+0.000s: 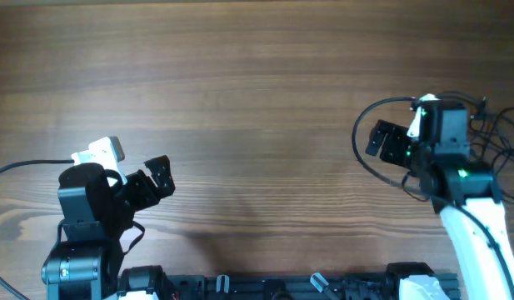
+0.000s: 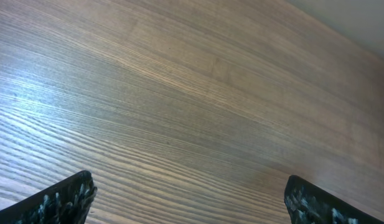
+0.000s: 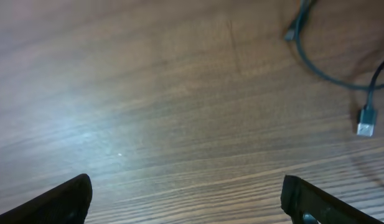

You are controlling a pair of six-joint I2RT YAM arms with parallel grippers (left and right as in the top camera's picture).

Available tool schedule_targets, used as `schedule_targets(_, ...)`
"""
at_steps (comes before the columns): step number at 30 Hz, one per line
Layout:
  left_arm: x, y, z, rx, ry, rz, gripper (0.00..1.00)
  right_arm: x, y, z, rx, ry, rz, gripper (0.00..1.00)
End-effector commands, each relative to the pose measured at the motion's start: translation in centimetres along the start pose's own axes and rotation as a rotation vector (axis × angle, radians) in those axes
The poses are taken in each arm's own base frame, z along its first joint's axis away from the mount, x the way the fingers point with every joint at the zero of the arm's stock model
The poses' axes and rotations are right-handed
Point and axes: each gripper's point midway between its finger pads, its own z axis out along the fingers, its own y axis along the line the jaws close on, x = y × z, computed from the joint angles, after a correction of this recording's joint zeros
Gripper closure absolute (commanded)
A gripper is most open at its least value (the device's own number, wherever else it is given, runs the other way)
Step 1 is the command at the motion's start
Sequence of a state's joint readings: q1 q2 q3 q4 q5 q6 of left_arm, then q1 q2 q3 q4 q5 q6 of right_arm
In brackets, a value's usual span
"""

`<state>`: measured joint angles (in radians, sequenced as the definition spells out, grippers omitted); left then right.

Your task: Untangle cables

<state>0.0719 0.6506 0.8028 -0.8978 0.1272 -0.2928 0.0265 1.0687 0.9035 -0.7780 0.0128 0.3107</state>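
The cables (image 1: 496,137) are thin black wires lying in loose, overlapping loops on the wooden table at its far right edge. From the right wrist, one curved strand (image 3: 322,71) and a silver-tipped plug (image 3: 365,121) show.

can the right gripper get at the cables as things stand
Probably yes. The right gripper is open and empty over bare wood, and the cables lie loose on the table to the right of it, with nothing between. The left gripper is far off.
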Motion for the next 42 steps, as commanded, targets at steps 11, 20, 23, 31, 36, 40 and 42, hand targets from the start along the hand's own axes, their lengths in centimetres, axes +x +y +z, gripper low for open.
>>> schedule_targets(11,0.2,0.2,0.2,-0.008,0.005,0.019,0.00,-3.8,0.4,-14.5,-0.277,-1.087,-0.029,0.00)
schedule_targets(20,0.2,0.2,0.2,-0.008,0.005,0.019,0.00,-0.6,-0.1,-9.8,-0.300,-1.204,-0.081,0.00)
schedule_targets(23,0.2,0.2,0.2,-0.008,0.005,0.019,0.00,1.5,0.0,-5.5,-0.249,-1.023,-0.185,0.00)
schedule_targets(31,0.2,0.2,0.2,-0.008,0.005,0.019,0.01,3.2,1.0,-3.5,-0.265,-0.922,-0.302,0.00)
schedule_targets(36,0.2,0.2,0.2,-0.008,0.005,0.019,0.00,3.2,0.9,-3.5,-0.265,-0.922,-0.302,0.00)
schedule_targets(40,0.2,0.2,0.2,-0.008,0.005,0.019,0.00,3.2,0.9,-3.5,-0.265,-0.922,-0.302,0.00)
schedule_targets(42,0.2,0.2,0.2,-0.008,0.005,0.019,0.00,3.2,0.9,-3.5,-0.265,-0.922,-0.302,0.00)
